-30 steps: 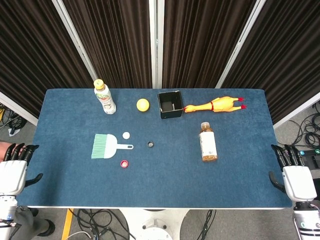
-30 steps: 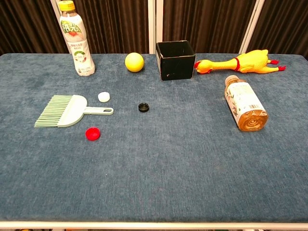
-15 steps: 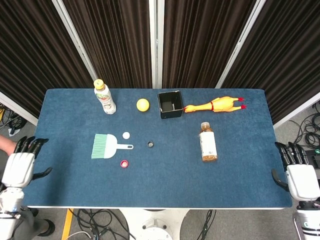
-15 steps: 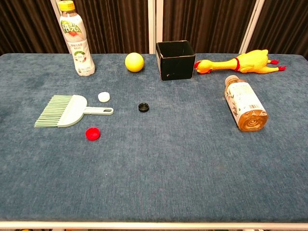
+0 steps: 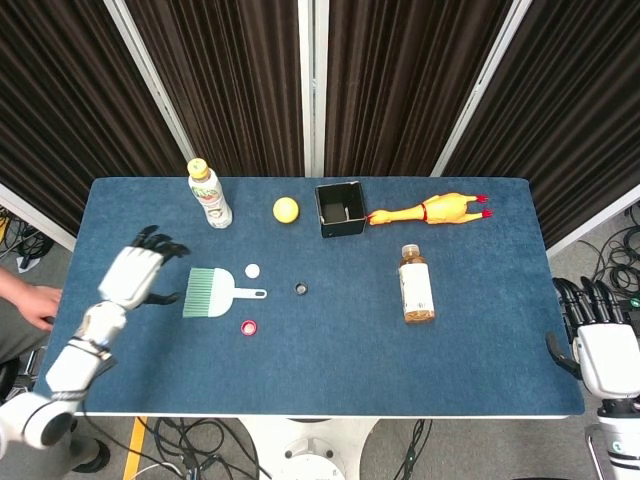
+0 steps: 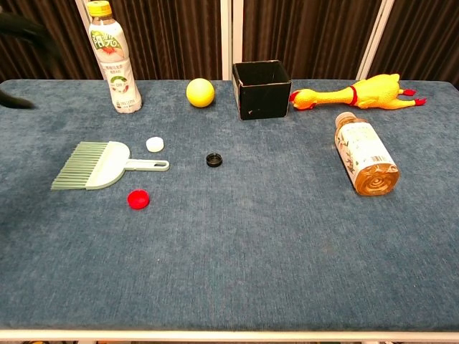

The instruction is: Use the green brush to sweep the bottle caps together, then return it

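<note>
right robot hand cut off at head view's edge

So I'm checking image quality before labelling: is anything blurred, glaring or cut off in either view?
Head view: even light, soft shadows, no glare; the green plastic brush and the robot's left hand look sharp, while the right hand sits at the frame edge. Chest view: the table is sharp, but the left hand is only a dark blurred shape cut off at the top-left corner.

Matt napped cloth table
</note>
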Available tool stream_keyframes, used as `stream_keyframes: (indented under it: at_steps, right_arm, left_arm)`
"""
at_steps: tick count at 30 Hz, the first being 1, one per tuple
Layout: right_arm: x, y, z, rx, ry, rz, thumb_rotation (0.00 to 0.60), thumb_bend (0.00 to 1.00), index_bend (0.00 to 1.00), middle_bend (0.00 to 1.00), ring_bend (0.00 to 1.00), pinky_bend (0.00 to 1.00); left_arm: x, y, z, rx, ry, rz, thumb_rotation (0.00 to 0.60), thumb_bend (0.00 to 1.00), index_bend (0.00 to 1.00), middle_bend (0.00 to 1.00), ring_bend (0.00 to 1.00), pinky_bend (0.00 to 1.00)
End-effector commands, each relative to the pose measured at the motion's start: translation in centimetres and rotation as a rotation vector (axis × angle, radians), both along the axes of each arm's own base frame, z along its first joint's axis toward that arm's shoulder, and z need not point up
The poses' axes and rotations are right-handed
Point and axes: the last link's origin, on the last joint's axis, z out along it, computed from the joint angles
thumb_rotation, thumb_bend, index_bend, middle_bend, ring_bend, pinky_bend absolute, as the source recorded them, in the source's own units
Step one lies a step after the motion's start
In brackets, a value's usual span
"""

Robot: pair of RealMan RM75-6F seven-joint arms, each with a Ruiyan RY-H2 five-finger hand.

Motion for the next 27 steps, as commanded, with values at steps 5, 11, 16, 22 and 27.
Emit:
stream_keyframes:
  at_steps: [5, 11, 16, 22, 27]
  right_arm:
    - [-0.2, 0.2, 0.4, -0.008, 0.004, -0.012, 0.6, 0.31, 0.0, 0.12, 0.0, 0.0]
    - [-0.3, 0.4, 0.6, -0.011, 0.003, -0.019, 0.6, 0.31, 0.0, 0.12, 0.0, 0.0]
    - [-0.4, 0.6, 0.7, -0.012, 0.001, -0.019, 0.6, 0.31, 0.0, 0.12, 0.0, 0.0]
    - [-0.8, 0.9, 1.0, -0.017, -0.002, -0.03, 0.6, 0.31, 0.0, 0.12, 0.0, 0.0]
    - [-0.9, 0.9, 1.1, -0.017, -0.005, -0.031, 0.6, 0.31, 0.0, 0.12, 0.0, 0.0]
  left_arm:
    - [2.6, 2.4, -5.3, -0.075, 0.051, 0.002, 0.6, 0.17, 0.36, 0.41, 0.22, 0.09]
    - [3.4, 2.4, -8.8, -0.126, 0.119, 0.005, 0.6, 0.19, 0.36, 0.41, 0.24, 0.09]
    - [4.3, 2.4, -10.9, -0.129, 0.2, 0.007, 0.6, 0.19, 0.35, 0.38, 0.24, 0.09]
    - [4.9, 2.3, -13.0, -0.127, 0.311, 0.022, 0.6, 0.19, 0.35, 0.38, 0.24, 0.09]
    - [5.3, 2.4, -14.4, -0.119, 0.353, 0.068, 0.6, 0.22, 0.35, 0.38, 0.24, 0.09]
